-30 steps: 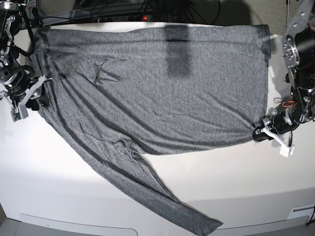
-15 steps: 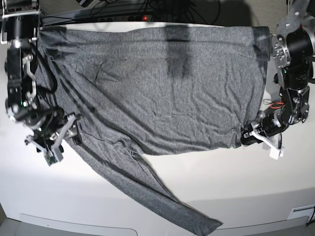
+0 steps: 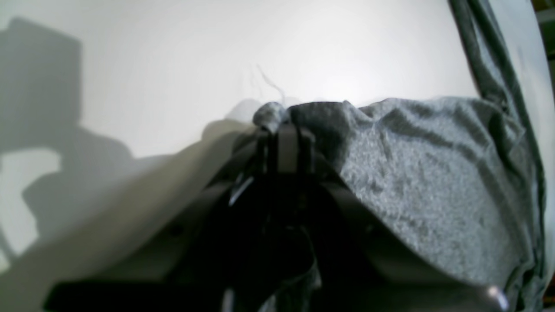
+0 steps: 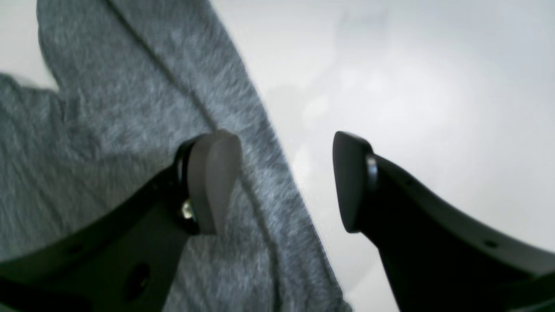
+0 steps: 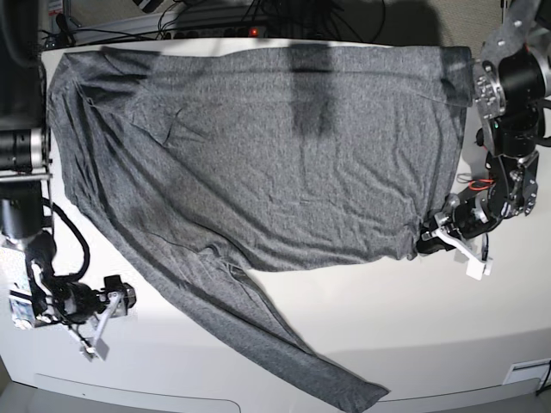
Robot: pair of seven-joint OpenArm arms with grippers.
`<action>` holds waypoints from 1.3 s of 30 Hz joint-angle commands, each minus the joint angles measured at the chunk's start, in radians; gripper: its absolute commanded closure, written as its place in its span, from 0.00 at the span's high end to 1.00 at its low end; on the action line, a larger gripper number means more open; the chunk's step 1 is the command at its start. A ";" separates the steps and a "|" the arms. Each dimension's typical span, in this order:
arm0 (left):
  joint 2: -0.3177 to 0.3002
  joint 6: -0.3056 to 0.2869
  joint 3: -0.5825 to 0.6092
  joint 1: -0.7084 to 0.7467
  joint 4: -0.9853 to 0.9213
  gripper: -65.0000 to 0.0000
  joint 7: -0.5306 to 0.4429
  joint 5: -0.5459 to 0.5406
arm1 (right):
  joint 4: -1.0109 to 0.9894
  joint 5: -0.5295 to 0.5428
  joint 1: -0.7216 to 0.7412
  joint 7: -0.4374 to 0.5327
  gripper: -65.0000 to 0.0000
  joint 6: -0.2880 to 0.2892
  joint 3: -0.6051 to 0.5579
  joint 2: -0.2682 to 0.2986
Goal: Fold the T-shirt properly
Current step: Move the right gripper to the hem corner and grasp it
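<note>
The T-shirt lies spread on the bench, probably soft, light and floppy, so best taken near sleeve and hem corners; the left pincer is clamped on its edge, the right pincer stands wide apart

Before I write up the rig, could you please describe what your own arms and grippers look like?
Both arms look mostly black with pale, silvery parts. The right gripper has dark, rounded fingertips; the left gripper is black too. A thin red cable shows by the left arm. I can't read any markings.
</note>
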 commanded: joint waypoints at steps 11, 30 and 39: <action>-0.010 0.012 0.002 -0.016 0.006 0.00 0.023 0.026 | -0.312 -0.288 0.092 0.267 0.57 0.008 -0.020 -0.109; -0.010 0.012 0.002 -0.016 0.006 0.00 0.023 0.026 | -0.352 -0.340 -0.010 0.314 0.53 -0.028 -0.020 -0.117; -0.010 0.012 0.002 -0.016 0.006 0.00 0.026 0.026 | -0.352 -0.337 -0.018 0.251 0.26 -0.003 -0.020 -0.117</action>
